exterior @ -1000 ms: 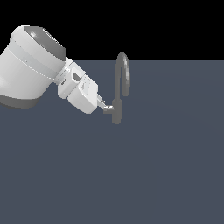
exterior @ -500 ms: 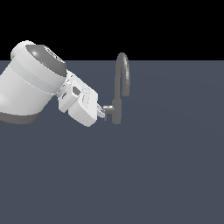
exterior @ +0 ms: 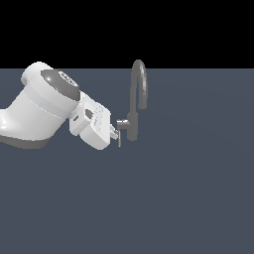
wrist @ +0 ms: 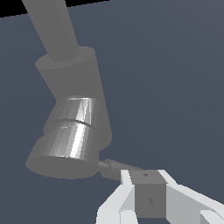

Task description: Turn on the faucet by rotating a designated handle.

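The faucet [exterior: 133, 125] is a small grey tap with a short post and a tall arched spout [exterior: 140, 82]. Its handle [exterior: 119, 136], a thin flat lever, hangs down from a short stub on the side of the post facing the exterior view's left. My gripper [exterior: 114, 132] sits against that lever from the left, and its fingers look pressed together with nothing held between them. In the wrist view the post [wrist: 74, 83] and shiny stub [wrist: 70, 140] loom large. The thin handle [wrist: 114, 166] ends right at my gripper [wrist: 146, 180].
The faucet stands on a flat dark grey-blue surface [exterior: 188, 198] that fills the view. My white arm [exterior: 39, 111] reaches in from the exterior view's left. Nothing else shows.
My hand has moved mostly straight down, staying against the lever. The lever has swung from slanted to nearly straight down.
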Tool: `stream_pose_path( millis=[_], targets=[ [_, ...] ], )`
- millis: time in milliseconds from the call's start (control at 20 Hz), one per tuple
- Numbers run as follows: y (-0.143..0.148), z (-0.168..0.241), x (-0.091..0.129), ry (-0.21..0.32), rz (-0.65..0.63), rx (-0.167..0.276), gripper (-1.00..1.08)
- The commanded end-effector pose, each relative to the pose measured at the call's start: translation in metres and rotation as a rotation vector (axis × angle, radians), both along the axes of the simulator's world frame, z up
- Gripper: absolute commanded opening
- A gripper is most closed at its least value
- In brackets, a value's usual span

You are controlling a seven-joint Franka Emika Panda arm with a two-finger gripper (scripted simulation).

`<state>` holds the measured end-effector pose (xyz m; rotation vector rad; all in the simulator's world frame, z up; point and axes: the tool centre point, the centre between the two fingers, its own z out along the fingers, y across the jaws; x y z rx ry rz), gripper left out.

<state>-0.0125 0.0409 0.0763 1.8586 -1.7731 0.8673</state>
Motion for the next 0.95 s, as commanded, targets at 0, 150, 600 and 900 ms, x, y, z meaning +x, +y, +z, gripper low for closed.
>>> stream_pose_path(
  millis=[0, 150, 600, 900],
  targets=[
    [-0.001, 0.005, -0.005, -0.003, 0.005, -0.019, -1.0],
    [-0.003, -0.006, 0.001, 0.005, 0.001, -0.02, -1.0],
    [-0.008, -0.035, 0.019, 0.028, -0.013, -0.021, -1.0],
    [-0.01, -0.051, 0.027, 0.04, -0.02, -0.022, -1.0]
  ],
)
